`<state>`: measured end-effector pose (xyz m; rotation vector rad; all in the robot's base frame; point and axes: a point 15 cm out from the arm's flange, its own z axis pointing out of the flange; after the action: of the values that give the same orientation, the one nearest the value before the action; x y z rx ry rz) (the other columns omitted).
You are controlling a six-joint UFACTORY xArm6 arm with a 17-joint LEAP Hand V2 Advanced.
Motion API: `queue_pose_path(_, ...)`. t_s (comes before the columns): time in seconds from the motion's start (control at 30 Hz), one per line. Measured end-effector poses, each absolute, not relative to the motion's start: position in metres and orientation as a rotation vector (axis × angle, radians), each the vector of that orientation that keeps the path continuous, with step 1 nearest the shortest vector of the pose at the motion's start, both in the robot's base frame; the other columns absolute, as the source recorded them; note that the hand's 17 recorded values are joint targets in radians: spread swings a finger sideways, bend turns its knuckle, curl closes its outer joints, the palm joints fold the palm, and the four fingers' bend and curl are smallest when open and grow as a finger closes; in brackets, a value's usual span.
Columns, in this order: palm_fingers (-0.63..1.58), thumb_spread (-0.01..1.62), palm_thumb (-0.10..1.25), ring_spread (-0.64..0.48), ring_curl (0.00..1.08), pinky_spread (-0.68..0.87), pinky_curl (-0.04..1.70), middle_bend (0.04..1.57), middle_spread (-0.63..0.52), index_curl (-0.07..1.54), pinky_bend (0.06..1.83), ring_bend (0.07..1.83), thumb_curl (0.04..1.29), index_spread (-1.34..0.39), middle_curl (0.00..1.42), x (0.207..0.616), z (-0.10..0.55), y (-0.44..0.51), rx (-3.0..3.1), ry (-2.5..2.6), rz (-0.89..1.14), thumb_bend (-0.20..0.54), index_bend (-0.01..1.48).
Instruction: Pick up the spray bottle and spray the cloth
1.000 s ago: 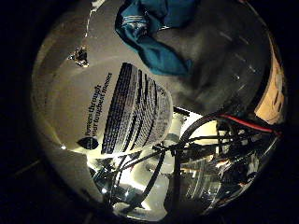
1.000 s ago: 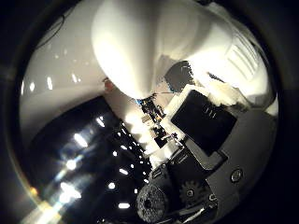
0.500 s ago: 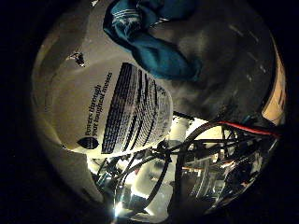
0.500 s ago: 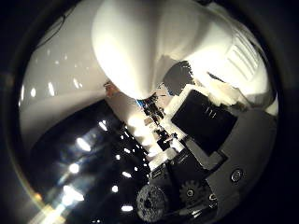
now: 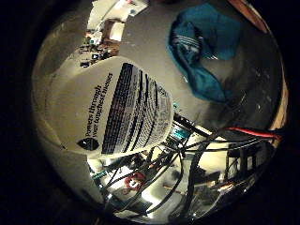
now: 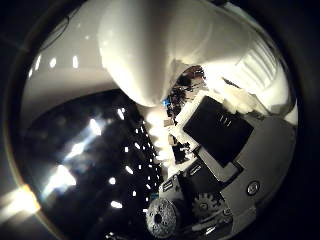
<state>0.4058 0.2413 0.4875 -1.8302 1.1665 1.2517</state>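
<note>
Spray bottle (image 5: 110, 110) fills much of the little finger side palm view, so it sits close against the palm: a white body with a white label carrying dark blocks of print. In the thumb side palm view the same white body swells across the frame, narrowing where it meets the hand (image 6: 235, 150), whose white and black parts wrap round it from one side. A finger (image 6: 220, 130) with a black panel lies against the bottle's side, and a geared part and a grey foam-like pad sit below it. The fingers look curled round the bottle, holding it, though the close view hides exactly where each one presses.

What the bottle holds cannot be told, since its wall is opaque white from both views.

Beyond the bottle, a teal-blue cloth (image 5: 201, 56) lies crumpled on a pale grey surface (image 5: 253, 98), well apart from the bottle. It is folded over itself, with one end trailing toward the hand's side. Behind the bottle a cluttered room shows dimly, with bright spots of lamp light in the thumb side view.
</note>
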Motion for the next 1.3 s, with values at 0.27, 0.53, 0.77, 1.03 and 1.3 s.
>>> queue_pose_path(0.27,1.11,0.9,1.01,-0.22,0.81,-0.18,1.38,1.37,-0.14,0.91,1.07,1.35,0.8,-0.27,0.77,0.401,0.497,0.297,-1.848,0.936,1.073,-0.016,1.08)
queue_pose_path(0.53,1.11,0.89,1.01,-0.23,0.81,-0.18,1.37,1.37,-0.14,0.91,1.07,1.35,0.8,-0.26,0.77,0.388,0.441,0.36,-1.837,0.788,0.981,-0.018,1.08)
queue_pose_path(0.77,1.11,0.88,1.0,-0.23,0.81,-0.2,1.35,1.37,-0.14,0.91,1.07,1.35,0.81,-0.27,0.77,0.379,0.4,0.412,-1.842,0.738,0.917,-0.016,1.08)
queue_pose_path(1.03,1.11,0.87,1.0,-0.22,0.8,-0.21,1.34,1.37,-0.13,0.91,1.07,1.35,0.81,-0.26,0.77,0.375,0.368,0.452,-1.829,0.748,0.924,-0.017,1.09)
queue_pose_path(1.3,1.11,0.87,0.99,-0.22,0.8,-0.22,1.34,1.37,-0.13,0.91,1.07,1.35,0.8,-0.26,0.77,0.383,0.338,0.458,-1.837,0.789,0.952,-0.018,1.09)
